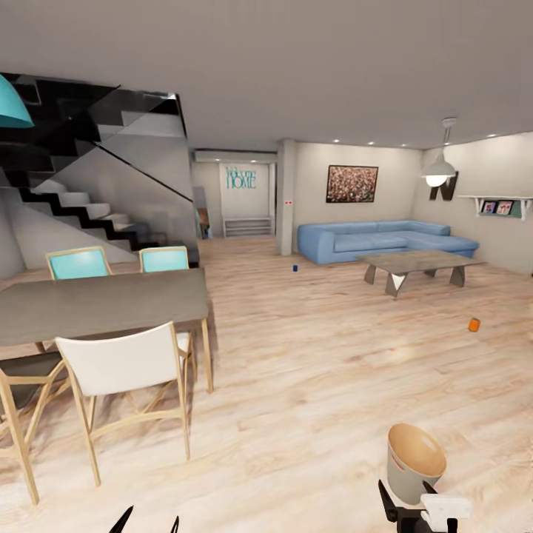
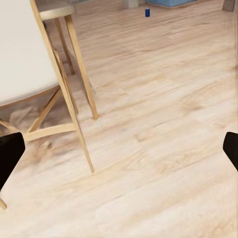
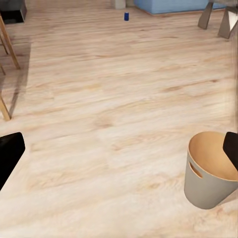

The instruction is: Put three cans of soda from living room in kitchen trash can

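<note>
Pale wood planks of the floor [image 1: 311, 385] run across most of the head view. At the left of the frame stands a grey dining table [image 1: 104, 303] with teal and white chairs. A blue corner sofa [image 1: 385, 238] sits at the upper right, with a grey low table [image 1: 418, 268] in front of it. At the lower right of the frame, the trash can [image 1: 413, 463] stands upright on the floor, tan inside, grey-white outside. An orange soda can [image 1: 474, 324] stands on the floor at the right, well apart from the trash can. A dark blue soda can [image 1: 295, 268] stands farther back, near the sofa. Both arms reach low and forward. The right gripper [image 1: 418, 511] is just beside the trash can, its fingers spread. The left gripper [image 1: 148, 524] shows at the bottom edge, fingers likewise spread wide.
</note>
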You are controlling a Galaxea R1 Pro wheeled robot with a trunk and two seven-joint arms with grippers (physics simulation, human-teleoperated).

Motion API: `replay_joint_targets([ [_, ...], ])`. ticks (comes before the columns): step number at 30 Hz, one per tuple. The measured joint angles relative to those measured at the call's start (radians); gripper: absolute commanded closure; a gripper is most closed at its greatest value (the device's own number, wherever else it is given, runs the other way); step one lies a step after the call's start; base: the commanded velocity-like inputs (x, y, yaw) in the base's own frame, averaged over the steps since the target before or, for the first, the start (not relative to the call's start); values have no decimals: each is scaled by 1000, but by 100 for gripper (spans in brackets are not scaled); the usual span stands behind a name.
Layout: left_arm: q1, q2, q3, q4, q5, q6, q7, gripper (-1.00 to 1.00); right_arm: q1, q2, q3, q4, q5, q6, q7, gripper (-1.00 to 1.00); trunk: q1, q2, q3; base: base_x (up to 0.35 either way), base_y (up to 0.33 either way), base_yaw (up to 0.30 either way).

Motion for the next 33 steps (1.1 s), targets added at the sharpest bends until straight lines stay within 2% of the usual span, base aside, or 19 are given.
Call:
replay_joint_targets([
  [5,0,0,-1,0,0,-3,1,-100,0,0,0,0,0,0,0,-100,0,0,4,163,202,-229],
  [9,0,0,0,1,0,-6,3,-100,0,0,0,0,0,0,0,-100,0,0,8,42,-55,-229],
  [27,0,0,-1,1,-2,-7,3,-100,0,2,0,1,0,0,0,-100,0,0,24,3,-272,-220],
  [33,0,0,-1,1,1,-8,2,-100,0,1,0,1,0,0,0,-100,0,0,30,0,-122,-217],
])
